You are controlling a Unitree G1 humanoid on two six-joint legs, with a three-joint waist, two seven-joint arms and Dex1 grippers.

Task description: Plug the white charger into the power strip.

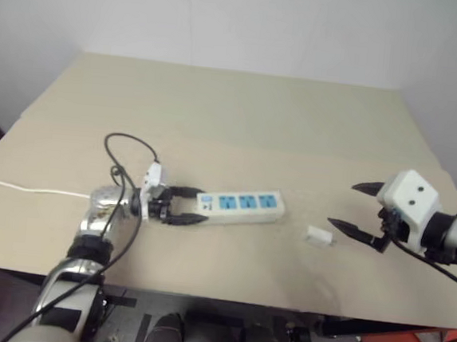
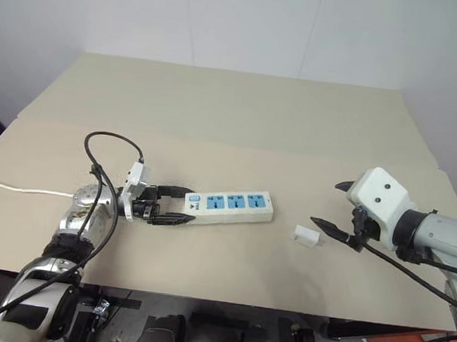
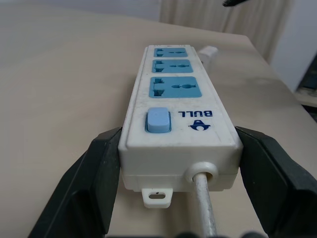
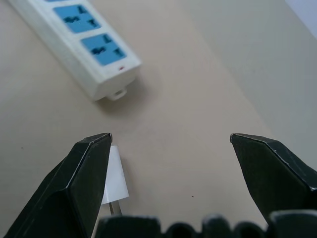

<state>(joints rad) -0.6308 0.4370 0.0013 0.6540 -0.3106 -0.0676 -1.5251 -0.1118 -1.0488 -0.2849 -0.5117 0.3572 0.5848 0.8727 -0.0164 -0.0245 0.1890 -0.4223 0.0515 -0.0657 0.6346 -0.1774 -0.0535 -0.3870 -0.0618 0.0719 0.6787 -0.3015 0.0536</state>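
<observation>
I see the long white plastic power strip with blue socket panels [image 1: 240,206] lying flat on the beige table [image 1: 241,116], near its front edge. My left gripper [image 1: 179,205] clamps the strip's left, cord end. The small white charger [image 1: 319,236] lies right of the strip, apart from it, just left of my right gripper [image 1: 356,208].

The power strip [image 1: 240,206] (white, three blue sockets) lies flat, well apart from the small white charger [image 1: 318,236].
</observation>
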